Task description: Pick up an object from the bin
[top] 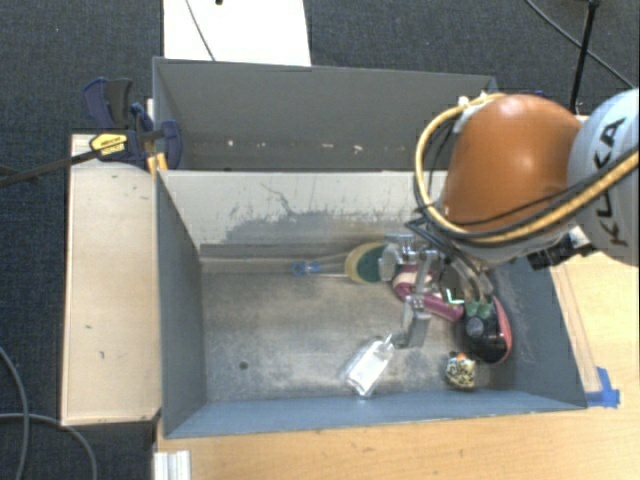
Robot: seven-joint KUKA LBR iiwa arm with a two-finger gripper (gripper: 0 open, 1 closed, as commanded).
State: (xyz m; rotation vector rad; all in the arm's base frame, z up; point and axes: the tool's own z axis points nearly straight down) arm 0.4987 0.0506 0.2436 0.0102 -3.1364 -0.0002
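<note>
My gripper (408, 330) hangs low in the right half of the bin, its tip just above and to the right of a small clear plastic packet (367, 369) lying near the front wall. A magenta piece (438, 306) lies right beside the gripper on its right. Behind it, near the back wall, is a brush with a blue handle and a round yellow-green head (364, 264). A black and red thing (487, 336) and a small speckled ball (460, 371) lie in the front right corner.
The arm with its orange dome and cables reaches in over the bin's right rim and hides part of the right side. The bin's left half shows bare grey floor.
</note>
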